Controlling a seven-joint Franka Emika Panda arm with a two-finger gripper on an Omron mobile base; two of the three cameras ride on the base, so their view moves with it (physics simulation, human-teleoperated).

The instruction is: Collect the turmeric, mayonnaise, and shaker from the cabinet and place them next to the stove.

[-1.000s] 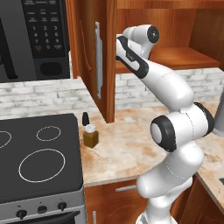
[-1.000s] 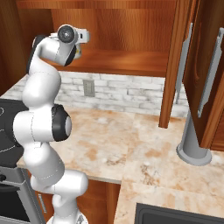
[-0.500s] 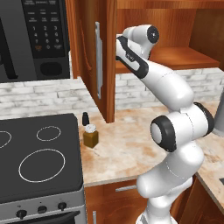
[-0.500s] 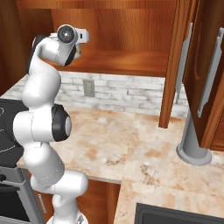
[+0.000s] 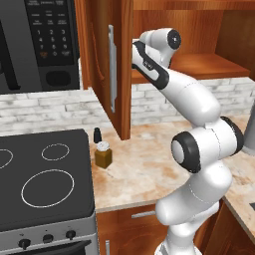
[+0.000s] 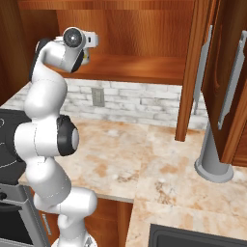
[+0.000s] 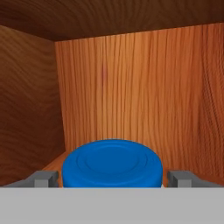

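Fingertips (image 7: 43,178) stand wide apart at the near edge of your hand view, one on each side of the mayonnaise (image 7: 112,162), and nothing is clamped yet. The gripper (image 7: 112,179) straddles the jar: its round blue lid sits dead centre between the jaws, so the coming move looks like a plain close with no sideways correction. You see the jar upright, its long axis vertical, the lid smooth and faintly ringed; the white body below is hidden.

Behind it runs the cabinet (image 7: 131,87), warm reddish wood with vertical grain on the back wall and a darker side wall at left; the jar rests on the shelf near that back corner.

From your left base view the white arm reaches up into the cabinet past the open door with its long silver handle. Down on the mottled stone counter (image 5: 144,169), the turmeric (image 5: 103,155), a brown jar with a pale lid, and the little black shaker (image 5: 97,135) already stand just beside the glossy black stove (image 5: 45,184).
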